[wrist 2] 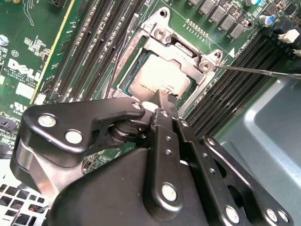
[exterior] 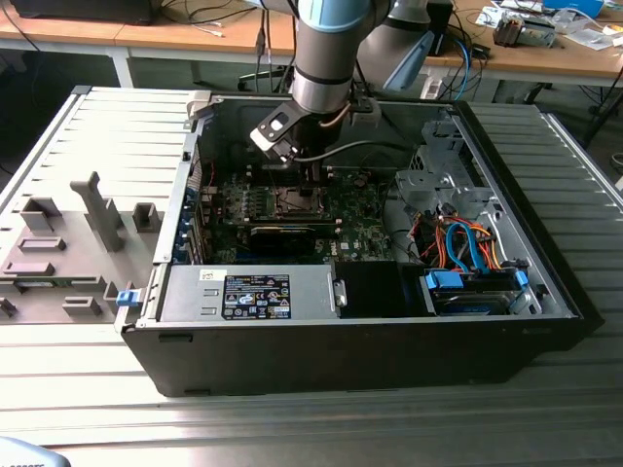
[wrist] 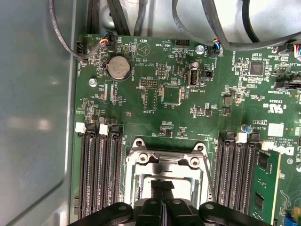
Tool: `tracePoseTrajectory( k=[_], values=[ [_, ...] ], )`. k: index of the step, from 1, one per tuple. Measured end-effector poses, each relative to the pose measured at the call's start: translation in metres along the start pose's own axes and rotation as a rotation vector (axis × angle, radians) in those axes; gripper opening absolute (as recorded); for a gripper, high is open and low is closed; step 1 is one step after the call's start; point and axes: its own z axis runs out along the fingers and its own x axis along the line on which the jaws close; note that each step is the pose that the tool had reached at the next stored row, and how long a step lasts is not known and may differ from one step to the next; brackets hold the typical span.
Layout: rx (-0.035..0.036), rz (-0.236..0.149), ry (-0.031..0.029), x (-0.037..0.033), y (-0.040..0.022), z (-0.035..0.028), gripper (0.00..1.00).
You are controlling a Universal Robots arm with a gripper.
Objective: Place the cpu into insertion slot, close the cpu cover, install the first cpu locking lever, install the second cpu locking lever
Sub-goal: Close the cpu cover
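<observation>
The cpu (wrist 2: 157, 77), a silvery square chip, lies in the insertion slot (exterior: 295, 201) on the green motherboard (wrist: 141, 70). The cpu cover (wrist 2: 186, 54), a silvery frame, lies down around it, and the chip shows through its window. The cover's screwed edge appears in the first wrist view (wrist: 164, 162). One thin wire locking lever (wrist 2: 263, 71) sticks out sideways from the socket corner, and another (wrist 2: 112, 70) runs along the opposite side. My gripper (wrist 2: 165, 98) hovers just over the cpu's edge with its black fingers pressed together and nothing between them. It stands low inside the case (exterior: 310, 180).
Black memory slots (wrist: 99, 174) flank the socket on both sides. The grey case wall (wrist: 33, 117) is close by, and black cables (wrist: 211, 28) cross above the board. A power supply (exterior: 253, 292) and a drive bay with orange and blue cables (exterior: 467, 253) fill the case front.
</observation>
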Motion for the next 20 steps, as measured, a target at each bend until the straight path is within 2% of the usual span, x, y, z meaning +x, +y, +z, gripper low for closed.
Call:
tracePoseTrajectory(
  k=[4,12,15,20],
  values=[
    [0.0000,0.000,0.0000,0.0001,-0.0002,-0.0043,0.11],
    [0.0001,0.000,-0.0001,0.0002,-0.0004,-0.0085,0.11],
    [0.0000,0.000,0.0001,0.0004,-0.0006,-0.0129,0.11],
    [0.0001,0.000,0.0000,0.0005,-0.0008,-0.0168,0.11]
  ],
)
